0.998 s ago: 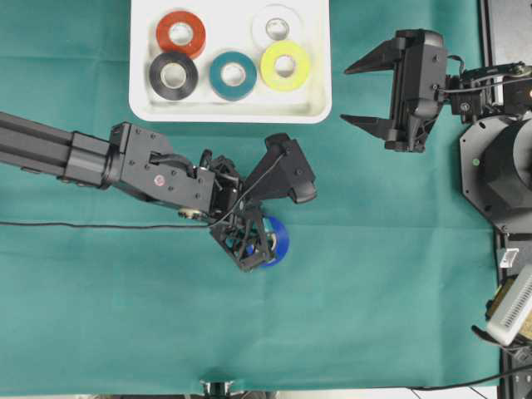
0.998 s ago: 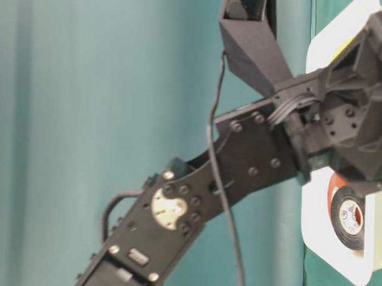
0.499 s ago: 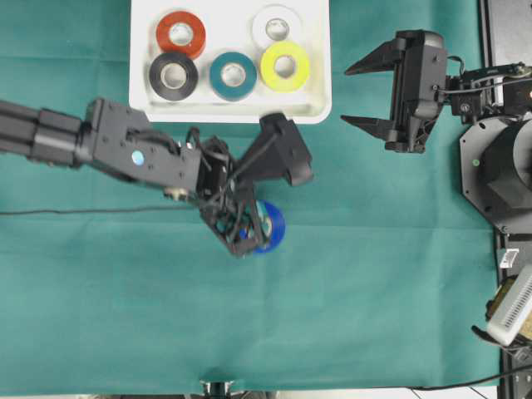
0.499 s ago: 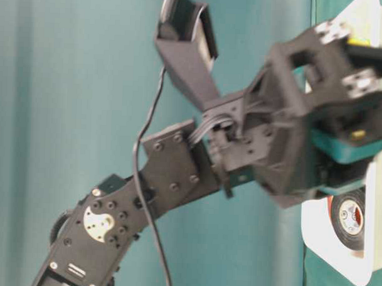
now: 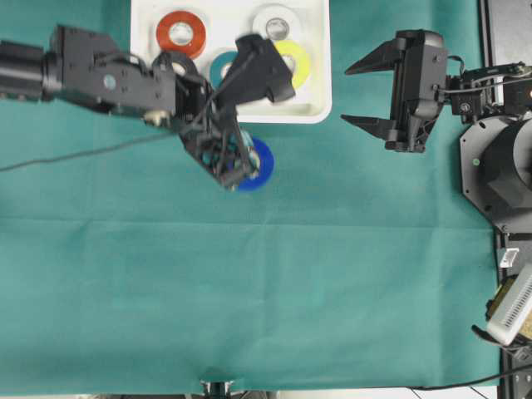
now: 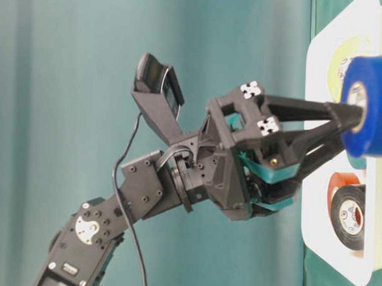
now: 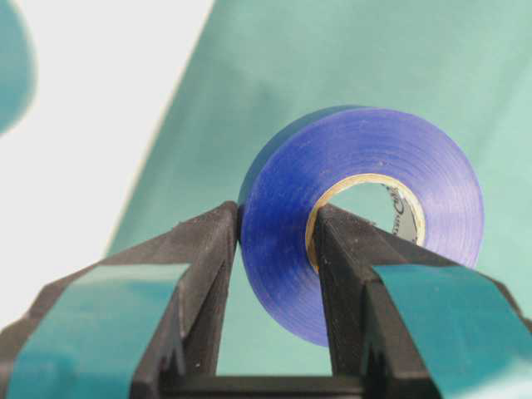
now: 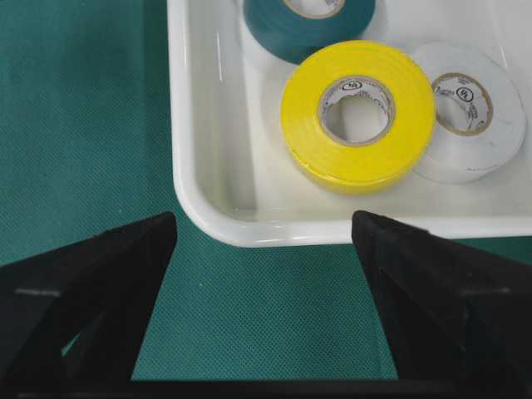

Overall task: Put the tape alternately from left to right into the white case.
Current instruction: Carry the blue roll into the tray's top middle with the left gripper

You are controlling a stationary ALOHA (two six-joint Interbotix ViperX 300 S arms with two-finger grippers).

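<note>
**Blue roll gripped just short of the white case**

The left gripper (image 5: 237,166) was clamped on the blue tape roll (image 5: 256,164), with 1 finger (image 7: 349,274) pushed through the pale core and the other pressed against the roll's outer face, so the wall of the roll was pinched between them. In the left wrist view the roll was held roughly flat between the jaws, above the green cloth (image 5: 274,291), with the pale floor of the white case (image 5: 320,98) filling the upper left corner of that view. From overhead, the roll sat just beside the near rim of the case, outside it and near its middle; whether it touched the cloth could not be told (the table-level view showed it held up at the tip of the jaws in front of the case).

Inside the case lay 5 rolls. The red-orange roll (image 5: 181,33) and the white roll (image 5: 274,21) sat along the far side. The black roll (image 5: 170,60), the teal roll (image 5: 223,63) and the yellow roll (image 5: 293,62) sat along the near side, all 3 partly hidden overhead by the left arm. In the right wrist view the yellow roll (image 8: 358,115) lay flat, overlapping the white roll (image 8: 465,108), with the teal roll (image 8: 307,23) just behind it.

The right gripper (image 5: 366,93) hung to the right of the case, jaws spread wide and holding nothing, its fingers pointing toward the case's corner.
</note>
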